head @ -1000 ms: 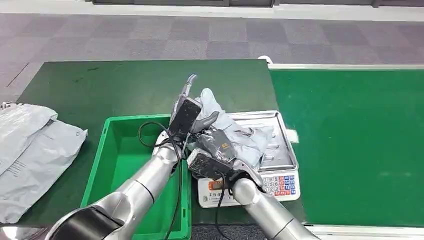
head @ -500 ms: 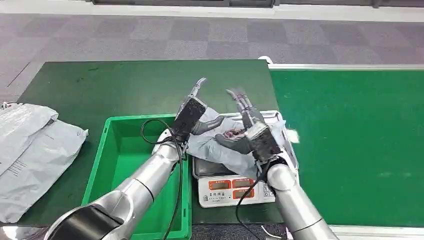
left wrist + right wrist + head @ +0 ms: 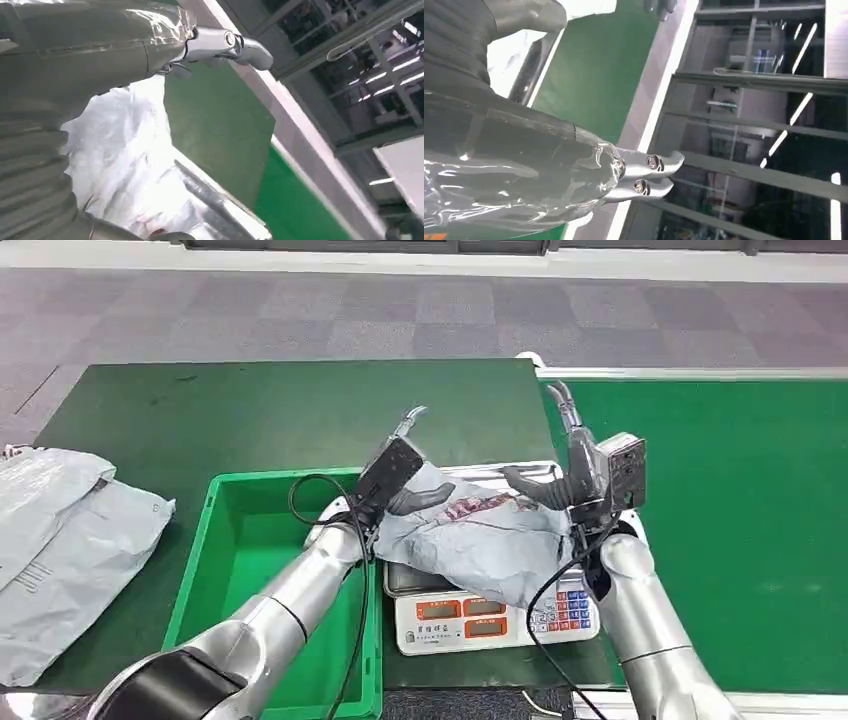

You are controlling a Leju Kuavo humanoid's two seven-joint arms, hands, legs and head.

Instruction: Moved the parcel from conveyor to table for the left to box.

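Note:
The parcel (image 3: 480, 540), a crumpled grey poly bag with a red-printed label, lies on the steel tray of a weighing scale (image 3: 470, 615). My left hand (image 3: 390, 475) is at the parcel's left end. Its fingers point forward and its thumb rests on the bag. In the left wrist view the parcel (image 3: 130, 150) shows pale beside my left hand (image 3: 100, 45), whose fingers are stretched out. My right hand (image 3: 585, 475) hovers off the parcel's right end, fingers up and thumb spread, holding nothing. The right wrist view shows that hand (image 3: 514, 150) with straight fingers.
A green crate (image 3: 240, 540) stands just left of the scale on the dark green table (image 3: 250, 410). Several grey mail bags (image 3: 60, 540) lie at the table's left edge. The brighter green conveyor (image 3: 740, 520) runs along the right. Black cables hang by both wrists.
My right hand let go of the parcel, rose and swung right, clear of it. The parcel settled flat on the scale tray. My left hand stayed at its left end.

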